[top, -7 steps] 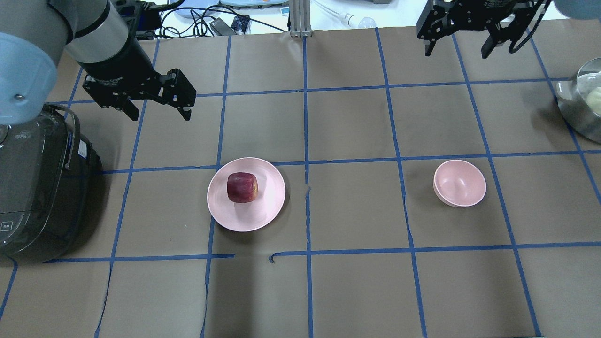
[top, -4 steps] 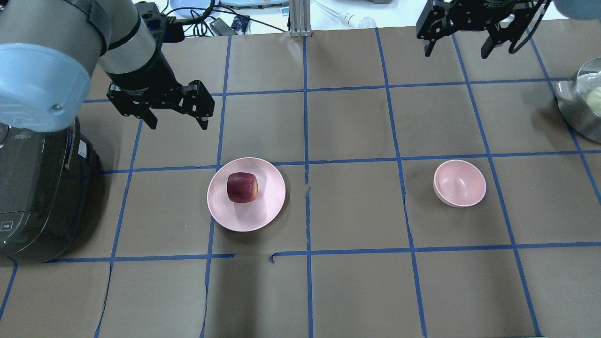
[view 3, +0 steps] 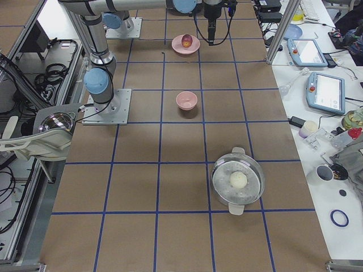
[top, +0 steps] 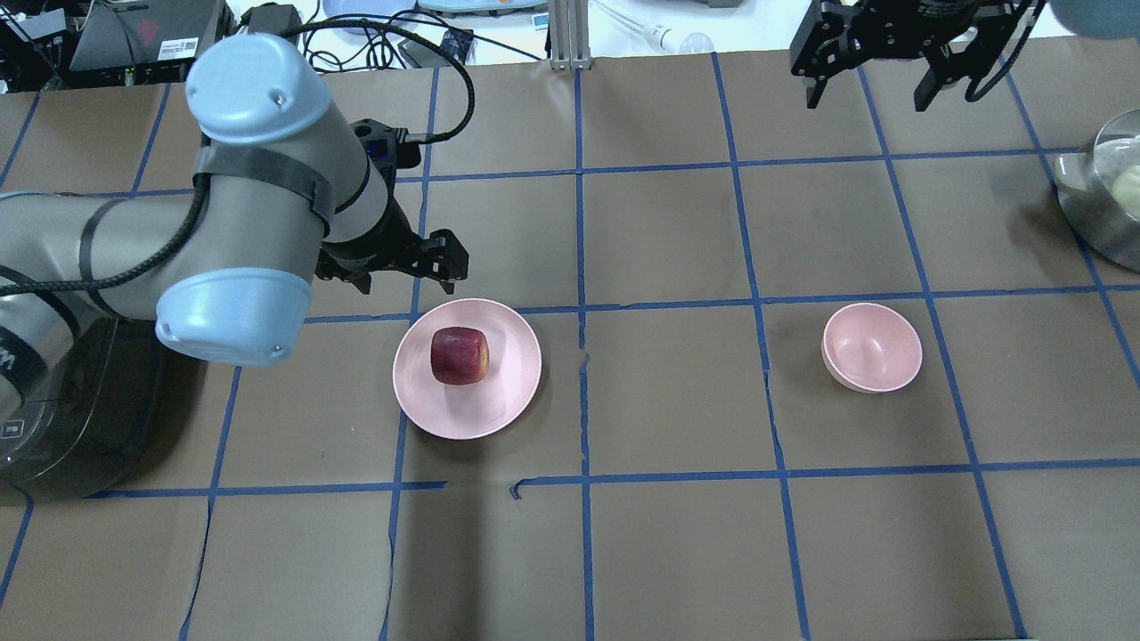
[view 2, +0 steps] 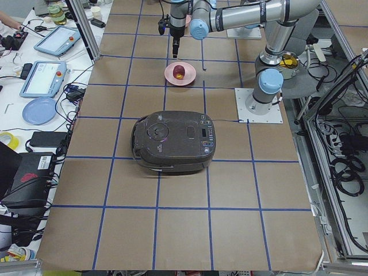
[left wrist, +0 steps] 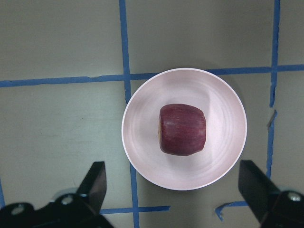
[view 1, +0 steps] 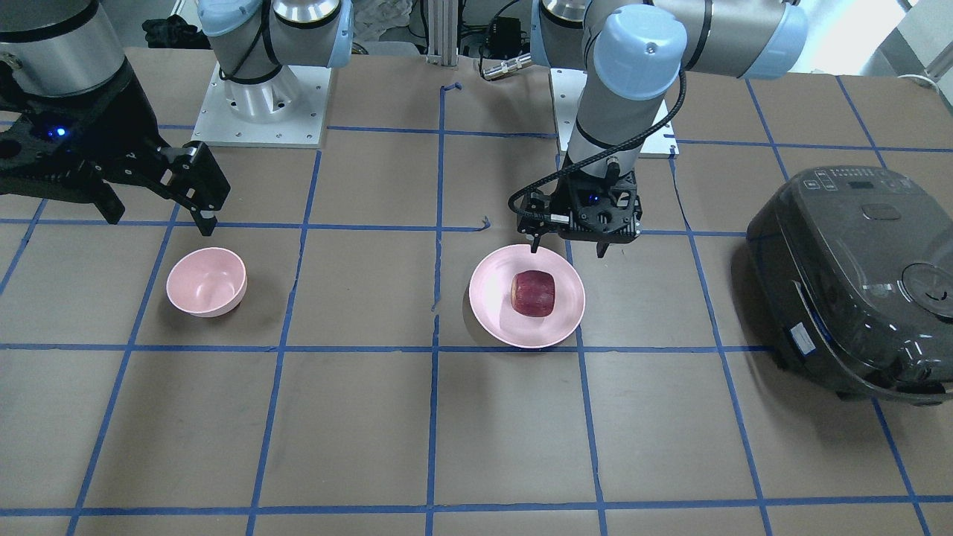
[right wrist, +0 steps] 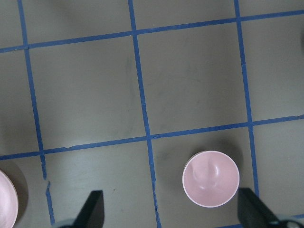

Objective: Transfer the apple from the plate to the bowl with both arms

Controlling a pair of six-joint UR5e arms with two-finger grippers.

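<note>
The left hand (top: 406, 283) hangs over the counter (top: 677, 552) with its fingers pointing down and spread wide, holding nothing. Right under it is the plate (top: 499, 401), and the apple (top: 460, 355) sits on that plate, a bit off centre, resting on its side. From the left wrist camera the apple falls in the gap between the two fingers, and the plate nearly fills the span between them. The hand is clear of the fruit, well above it, and touches neither apple nor plate.

The right hand (top: 867, 93) is up high too, its fingers also spread apart and empty. The bowl (top: 871, 349) stands upright below it with nothing inside. In the right wrist view the bowl sits closer to one finger than the other, not centred under the hand. From the left hand, the bowl is well off toward the right arm's side, several taped squares away from the plate.

On the other side of the left hand, away from the bowl, a dark rice cooker (view 1: 856, 283) sits on the counter with its lid shut. Out past the right hand, farther along from the bowl, there is a steel pot (view 3: 238, 180) under a glass lid with something pale and round inside.
</note>
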